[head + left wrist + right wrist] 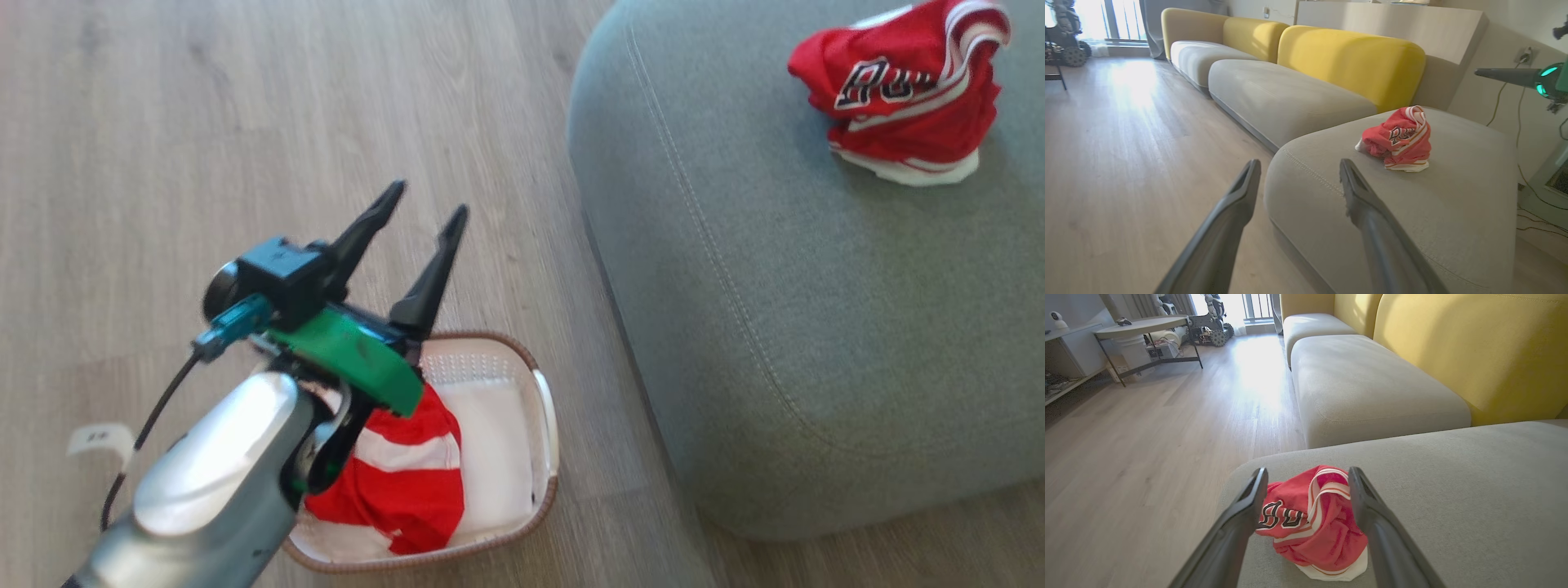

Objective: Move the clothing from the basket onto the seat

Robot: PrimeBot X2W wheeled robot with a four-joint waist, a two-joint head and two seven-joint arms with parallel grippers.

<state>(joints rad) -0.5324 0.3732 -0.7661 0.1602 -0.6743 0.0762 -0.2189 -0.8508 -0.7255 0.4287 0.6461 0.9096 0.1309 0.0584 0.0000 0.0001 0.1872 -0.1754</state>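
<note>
A crumpled red garment with black-and-white lettering (902, 90) lies on the grey-green seat (775, 327), near its rounded edge. My right gripper (1307, 471) is open and points toward this garment (1310, 522), one finger on each side of it in the right wrist view, holding nothing. On the floor beside the seat stands the white basket (545, 408), with more red-and-white clothing (408, 482) inside. My left gripper (431, 200) is open and empty above the basket's left half, and its arm hides part of the basket. In the left wrist view its fingers (1237, 200) point toward the seat (1453, 212).
Pale wooden floor (245, 122) spreads to the left of the seat. More grey cushions (1282, 94) with yellow backrests (1355, 61) run on beyond it. A round dark-legged table (1143, 324) stands far off. Cables (1535, 196) hang by the wall behind the seat.
</note>
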